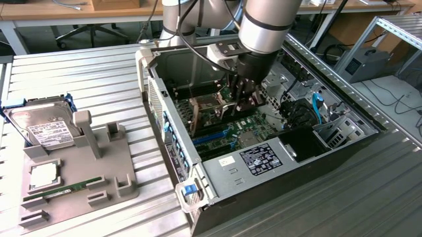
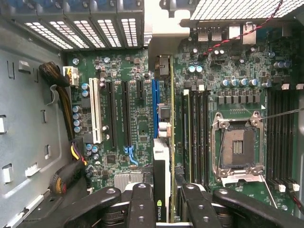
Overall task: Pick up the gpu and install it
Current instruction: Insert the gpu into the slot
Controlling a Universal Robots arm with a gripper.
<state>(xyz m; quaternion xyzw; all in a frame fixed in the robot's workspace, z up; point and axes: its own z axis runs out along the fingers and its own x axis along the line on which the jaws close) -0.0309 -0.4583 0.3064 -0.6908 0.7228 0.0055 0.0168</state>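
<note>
The gpu (image 2: 162, 164) shows edge-on in the wrist view, a thin card with a logo on its near edge. Its silver end bracket (image 2: 164, 33) reaches the case's rear slot openings. My gripper (image 2: 164, 192) is shut on it, one black finger (image 2: 142, 204) on each side. The card stands upright along the blue slot (image 2: 155, 107) on the green motherboard (image 2: 133, 128); I cannot tell whether it is seated. In the exterior view my gripper (image 1: 238, 101) reaches down into the open computer case (image 1: 264, 163), with the gpu (image 1: 231, 109) partly hidden under it.
A grey tray (image 1: 118, 173) at the exterior view's left holds a silver hard drive (image 1: 43, 126), a processor chip (image 1: 43, 175) and a narrow memory stick (image 1: 63, 190). Inside the case are a white slot (image 2: 96, 111), an open processor socket (image 2: 237, 142) and cable bundles (image 2: 64, 95).
</note>
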